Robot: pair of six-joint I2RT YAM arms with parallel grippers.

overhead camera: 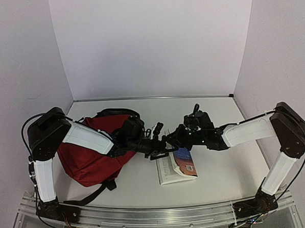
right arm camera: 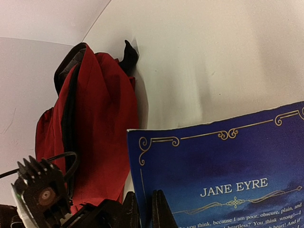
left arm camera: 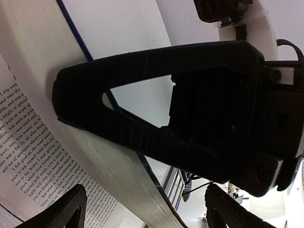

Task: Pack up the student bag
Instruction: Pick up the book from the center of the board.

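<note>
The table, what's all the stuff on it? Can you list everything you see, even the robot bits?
student bag: one, dark red with black straps, lying at the left of the table.
book: one, blue cover saying Jane Eyre, white pages, lying open mid-table, just right of the bag.
table: one, white, under everything.
walls: white, at the back and both sides.
rail: one, silver, along the near edge.
left arm: one, white and black, reaching over the bag.
right arm: one, white and black, reaching in from the right.
left gripper: one, black, open, by the book's pages.
right gripper: one, black, shut on the book's cover edge.
</note>
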